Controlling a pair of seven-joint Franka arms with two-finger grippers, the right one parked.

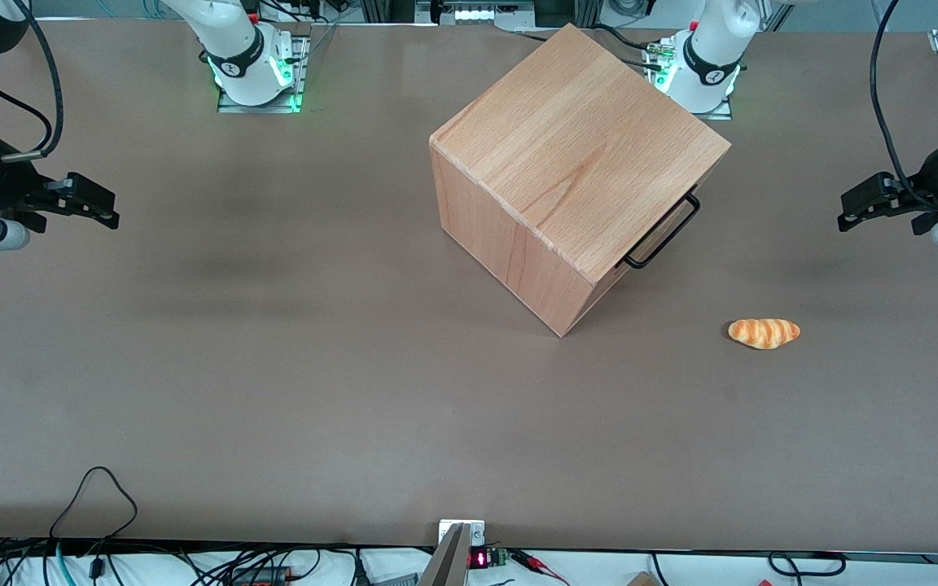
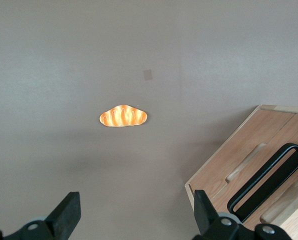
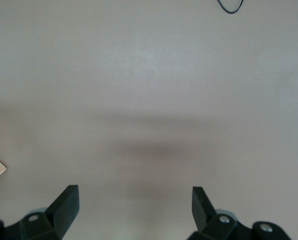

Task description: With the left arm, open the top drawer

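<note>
From the front, the left arm's gripper (image 1: pixel 845 213) hovers at the working arm's end of the table, well apart from the top drawer (image 1: pixel 664 230). At the wrist, its jaws gape wide, holding nothing, the drawer's black handle (image 2: pixel 266 181) just beside one fingertip (image 2: pixel 201 205), a bread roll (image 2: pixel 123 116) ahead.

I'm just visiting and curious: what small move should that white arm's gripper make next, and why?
Probably glide toward the thin black loop handle on the top drawer of the light wooden cube cabinet. The black two-finger gripper hangs open toward the working arm's end of the table, apart from the cabinet, holding nothing.
</note>
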